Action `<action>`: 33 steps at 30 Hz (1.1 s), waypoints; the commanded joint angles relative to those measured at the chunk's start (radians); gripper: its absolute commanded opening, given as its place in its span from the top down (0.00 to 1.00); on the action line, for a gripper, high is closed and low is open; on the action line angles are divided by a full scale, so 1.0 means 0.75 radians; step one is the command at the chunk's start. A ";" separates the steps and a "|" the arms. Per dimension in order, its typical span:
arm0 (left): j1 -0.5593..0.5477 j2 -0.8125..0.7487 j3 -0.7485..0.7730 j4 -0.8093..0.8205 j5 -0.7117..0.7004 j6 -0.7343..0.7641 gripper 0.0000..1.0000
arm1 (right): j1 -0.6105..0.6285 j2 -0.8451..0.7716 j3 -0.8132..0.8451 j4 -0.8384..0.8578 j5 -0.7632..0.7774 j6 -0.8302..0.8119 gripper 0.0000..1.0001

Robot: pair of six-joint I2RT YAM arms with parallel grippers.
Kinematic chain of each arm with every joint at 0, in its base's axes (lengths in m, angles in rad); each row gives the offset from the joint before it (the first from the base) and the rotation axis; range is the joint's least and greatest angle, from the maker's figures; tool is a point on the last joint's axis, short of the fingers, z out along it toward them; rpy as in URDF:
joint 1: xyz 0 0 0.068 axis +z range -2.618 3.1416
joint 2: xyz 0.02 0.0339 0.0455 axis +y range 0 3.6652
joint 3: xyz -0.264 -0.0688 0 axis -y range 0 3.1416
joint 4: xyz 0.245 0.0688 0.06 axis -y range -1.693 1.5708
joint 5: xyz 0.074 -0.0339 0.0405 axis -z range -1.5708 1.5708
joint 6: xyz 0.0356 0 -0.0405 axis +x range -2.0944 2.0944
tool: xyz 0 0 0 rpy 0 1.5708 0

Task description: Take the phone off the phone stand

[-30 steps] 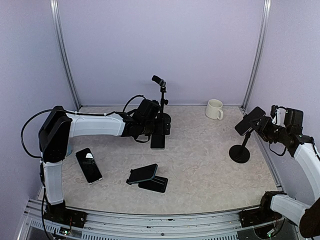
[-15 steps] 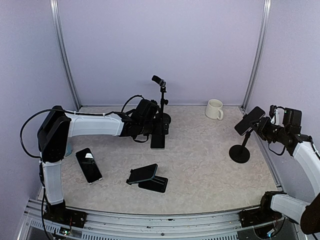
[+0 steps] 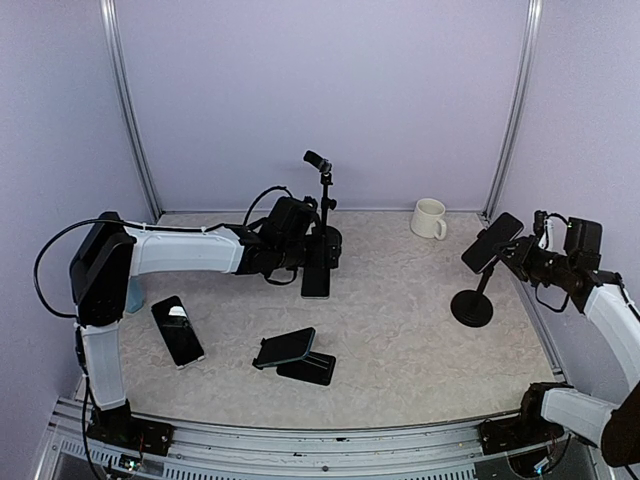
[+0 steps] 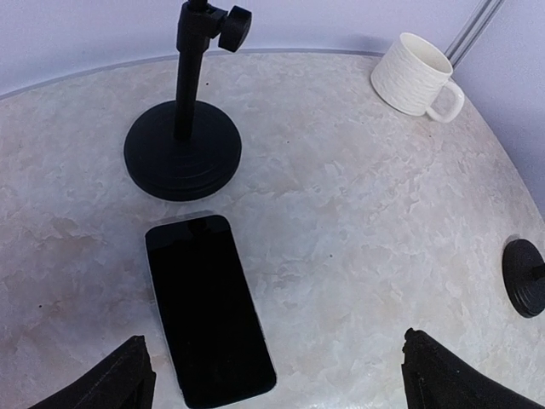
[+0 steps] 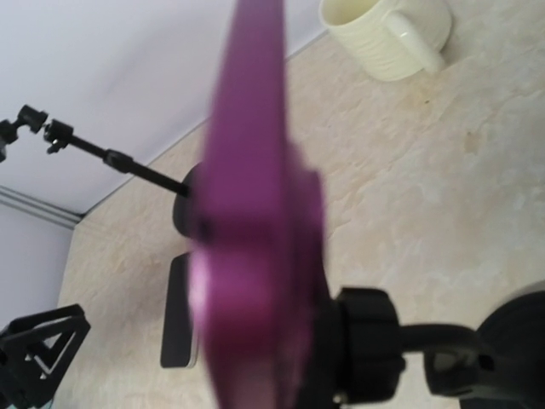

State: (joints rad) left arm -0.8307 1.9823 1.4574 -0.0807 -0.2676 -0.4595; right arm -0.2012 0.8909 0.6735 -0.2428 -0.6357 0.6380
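Two left fingers [image 4: 115,385] gape wide; right fingers [image 3: 516,252] sit at the mounted phone [image 3: 492,243].

No lettering to read
The phone [image 3: 490,243] on its stand [image 3: 472,308], the flat phone [image 4: 209,307] and the mug [image 4: 413,72] show no legible brand, label or number.

phones [image 3: 177,331] – 4 | ph. stands [image 3: 472,306] – 3 | mug [image 3: 429,218] – 1

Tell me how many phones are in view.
4. The left phone lies flat; the back phone lies by the tall stand; the centre phone leans on a low stand; the mounted phone sits on the right stand. None looks hidden.
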 commanded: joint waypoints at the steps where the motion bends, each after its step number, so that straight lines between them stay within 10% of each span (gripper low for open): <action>1: -0.023 -0.068 0.002 0.043 0.033 0.044 0.01 | 0.035 0.002 0.021 0.157 -0.090 -0.008 0.86; 33: -0.213 -0.039 0.189 0.114 0.606 0.244 0.01 | 0.779 0.290 0.135 0.545 0.188 0.143 1.00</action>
State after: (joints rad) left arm -0.9897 1.9217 1.5646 0.0227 0.1410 -0.2859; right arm 0.3416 1.1023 0.7128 0.0235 -0.5137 0.7391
